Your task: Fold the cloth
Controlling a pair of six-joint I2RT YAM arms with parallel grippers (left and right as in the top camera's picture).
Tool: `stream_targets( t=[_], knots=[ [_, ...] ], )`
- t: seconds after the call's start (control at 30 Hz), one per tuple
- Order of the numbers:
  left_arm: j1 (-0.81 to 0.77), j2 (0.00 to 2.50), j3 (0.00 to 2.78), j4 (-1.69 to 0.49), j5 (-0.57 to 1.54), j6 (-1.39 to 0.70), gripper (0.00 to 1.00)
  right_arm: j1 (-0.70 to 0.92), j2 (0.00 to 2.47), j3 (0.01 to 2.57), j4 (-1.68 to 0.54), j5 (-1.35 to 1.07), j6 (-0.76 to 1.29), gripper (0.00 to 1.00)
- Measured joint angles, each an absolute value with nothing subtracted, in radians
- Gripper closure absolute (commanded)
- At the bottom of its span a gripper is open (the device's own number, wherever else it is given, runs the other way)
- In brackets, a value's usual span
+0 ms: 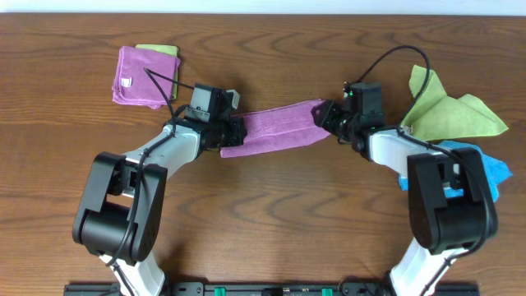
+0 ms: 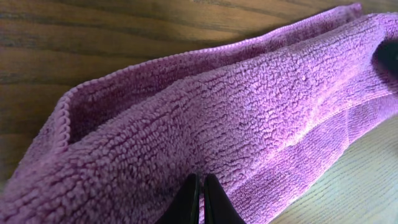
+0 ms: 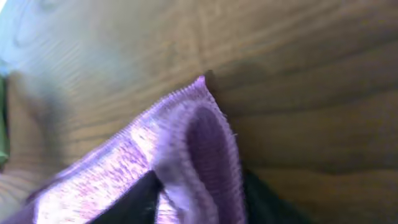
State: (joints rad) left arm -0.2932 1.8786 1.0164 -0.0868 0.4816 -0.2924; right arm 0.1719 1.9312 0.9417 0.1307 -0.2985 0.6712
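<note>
A purple cloth [image 1: 275,129] lies folded into a long narrow strip across the middle of the table, stretched between both grippers. My left gripper [image 1: 231,136] is shut on its left end. In the left wrist view the fingertips [image 2: 200,183] pinch the thick purple cloth [image 2: 236,112]. My right gripper [image 1: 327,115] is closing on the right end. In the right wrist view a folded corner of the cloth [image 3: 205,137] sits between the two dark fingers [image 3: 199,193].
A folded purple cloth [image 1: 138,76] on a green one [image 1: 160,50] lies at the back left. A crumpled green cloth [image 1: 450,113] and a blue cloth [image 1: 486,168] lie at the right, close to the right arm.
</note>
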Motion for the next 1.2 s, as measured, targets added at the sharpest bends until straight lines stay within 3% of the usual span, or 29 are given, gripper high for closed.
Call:
stream_targets(
  t=[0.03,0.47,1.2],
  knots=[
    [-0.293,1.879,1.016,-0.087,0.482,-0.293,0.94,0.173,1.938,0.941,0.14,-0.3,0.665,0.99],
    [-0.292,1.879,1.016,-0.049,0.481,-0.323,0.94,0.197,1.785,0.937,0.237,-0.387,0.662,0.99],
    [-0.286,1.879,1.065,-0.054,0.482,-0.34,0.94,0.509,1.778,1.021,0.213,-0.27,0.616,0.99]
  ],
)
